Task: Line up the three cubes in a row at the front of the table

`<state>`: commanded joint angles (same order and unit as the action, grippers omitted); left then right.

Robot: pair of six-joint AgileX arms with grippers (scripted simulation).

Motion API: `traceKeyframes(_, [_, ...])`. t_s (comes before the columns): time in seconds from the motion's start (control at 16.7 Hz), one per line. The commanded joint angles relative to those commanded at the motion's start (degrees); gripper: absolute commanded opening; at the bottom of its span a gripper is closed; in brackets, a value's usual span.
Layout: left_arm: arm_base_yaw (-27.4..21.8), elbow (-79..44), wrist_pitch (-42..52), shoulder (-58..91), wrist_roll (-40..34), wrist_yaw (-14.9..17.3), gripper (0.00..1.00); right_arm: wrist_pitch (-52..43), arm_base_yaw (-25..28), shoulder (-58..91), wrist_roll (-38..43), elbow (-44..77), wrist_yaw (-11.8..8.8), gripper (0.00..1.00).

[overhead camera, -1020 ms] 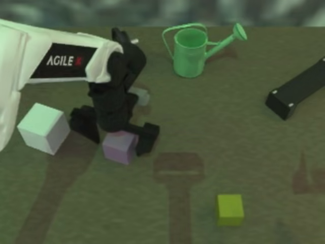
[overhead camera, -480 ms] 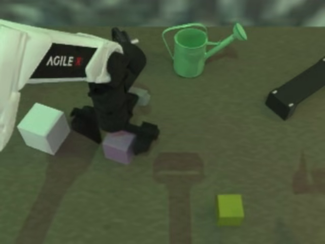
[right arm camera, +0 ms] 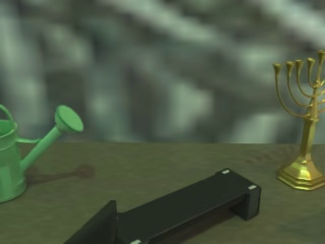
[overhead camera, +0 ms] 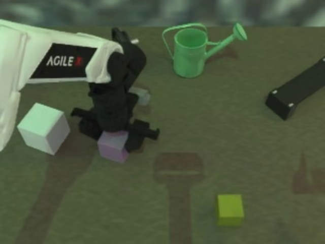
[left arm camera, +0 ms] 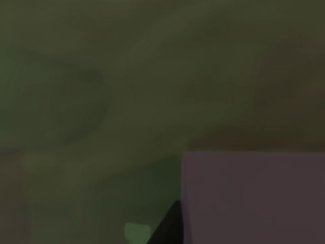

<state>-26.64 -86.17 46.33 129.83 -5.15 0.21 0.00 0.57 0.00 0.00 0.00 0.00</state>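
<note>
Table [overhead camera: 244, 127]: olive felt, watering can [overhead camera: 190, 51] at back
Lilac cube [overhead camera: 114, 145]: front-left of the can, directly under the left gripper [overhead camera: 116, 133], between its fingers
Fingers: clamped on the lilac cube's sides
Right arm: out of sight

My lilac-pink cube [overhead camera: 114, 145] sits left of the table's [overhead camera: 244, 152] centre; the large mint-white cube [overhead camera: 43, 127] nearer its left edge; the small yellow-green cube [overhead camera: 230, 209] near the front edge.
</note>
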Motion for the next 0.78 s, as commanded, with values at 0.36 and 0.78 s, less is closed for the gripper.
traceKeyframes(0.36, [0.0,0.0,0.0,0.0,0.0,0.0,0.00,0.0,0.0,0.0,0.0,0.0,0.0,1.00])
traceKeyframes(0.78, [0.3,-2.9,4.6,-2.9,0.1,-0.2,0.00,0.0,0.0,0.0,0.0,0.0,0.0,1.00])
